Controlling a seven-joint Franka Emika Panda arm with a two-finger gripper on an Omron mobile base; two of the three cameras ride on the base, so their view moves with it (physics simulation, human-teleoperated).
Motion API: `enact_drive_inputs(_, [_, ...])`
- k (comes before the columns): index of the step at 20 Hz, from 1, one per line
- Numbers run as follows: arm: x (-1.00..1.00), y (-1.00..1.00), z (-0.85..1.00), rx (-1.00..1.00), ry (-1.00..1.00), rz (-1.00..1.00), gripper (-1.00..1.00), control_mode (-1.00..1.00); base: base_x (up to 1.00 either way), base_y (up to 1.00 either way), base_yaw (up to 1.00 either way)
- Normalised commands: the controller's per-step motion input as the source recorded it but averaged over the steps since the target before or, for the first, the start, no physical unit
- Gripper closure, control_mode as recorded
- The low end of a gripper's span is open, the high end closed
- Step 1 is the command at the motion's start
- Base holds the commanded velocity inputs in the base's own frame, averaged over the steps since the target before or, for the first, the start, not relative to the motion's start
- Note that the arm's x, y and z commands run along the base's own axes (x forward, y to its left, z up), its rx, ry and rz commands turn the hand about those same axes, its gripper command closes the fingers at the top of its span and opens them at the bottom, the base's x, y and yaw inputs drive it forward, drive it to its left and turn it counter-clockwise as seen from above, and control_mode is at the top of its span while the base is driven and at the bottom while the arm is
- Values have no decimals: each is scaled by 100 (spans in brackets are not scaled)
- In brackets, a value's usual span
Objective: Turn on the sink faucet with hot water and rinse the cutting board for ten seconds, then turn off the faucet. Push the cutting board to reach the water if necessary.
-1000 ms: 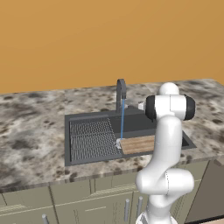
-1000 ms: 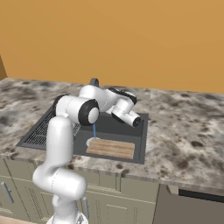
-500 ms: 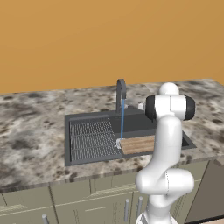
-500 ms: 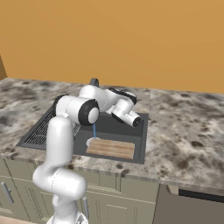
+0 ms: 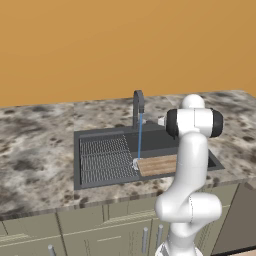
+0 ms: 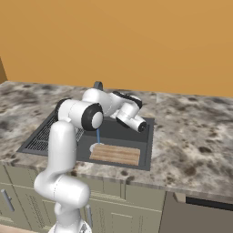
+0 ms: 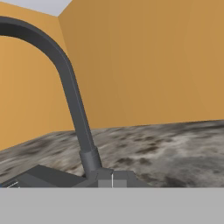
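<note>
Your widest surface is the mottled grey-brown stone counter (image 5: 40,150), rough-patterned and running under a flat orange wall (image 5: 125,45). Set into it is the sink (image 5: 100,137), a dark grey rectangle with a ribbed drainboard (image 5: 105,157) on its left and a deep basin to the right. From the back rim rises the faucet (image 5: 137,105), slim dark metal bent into a tall arch; in the hand view its spout (image 7: 72,100) sweeps up and over to the left. The cutting board (image 6: 114,154), flat light-brown wood with lengthwise slat lines, lies in the basin near the front wall. The water (image 5: 140,140), a thin straight blue stream, drops from the spout onto the board's left end.

Your gripper (image 6: 140,126) has its jaws drawn fully together with nothing between them, held above the basin, apart from the board.

The white arm rises from the base, bends at a dark-jointed elbow and reaches forward over the sink, with the hand pointing at the faucet's base.
</note>
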Motion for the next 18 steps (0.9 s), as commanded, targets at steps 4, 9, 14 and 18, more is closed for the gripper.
enact_drive_inputs(4, [0, 0, 0, 0, 0, 0, 100, -100, 0, 0, 0])
enact_drive_inputs(9, [0, 0, 0, 0, 0, 0, 100, -100, 0, 0, 0])
enact_drive_inputs(14, [0, 0, 0, 0, 0, 0, 100, -100, 0, 0, 0])
enact_drive_inputs(18, [0, 0, 0, 0, 0, 0, 100, -100, 0, 0, 0])
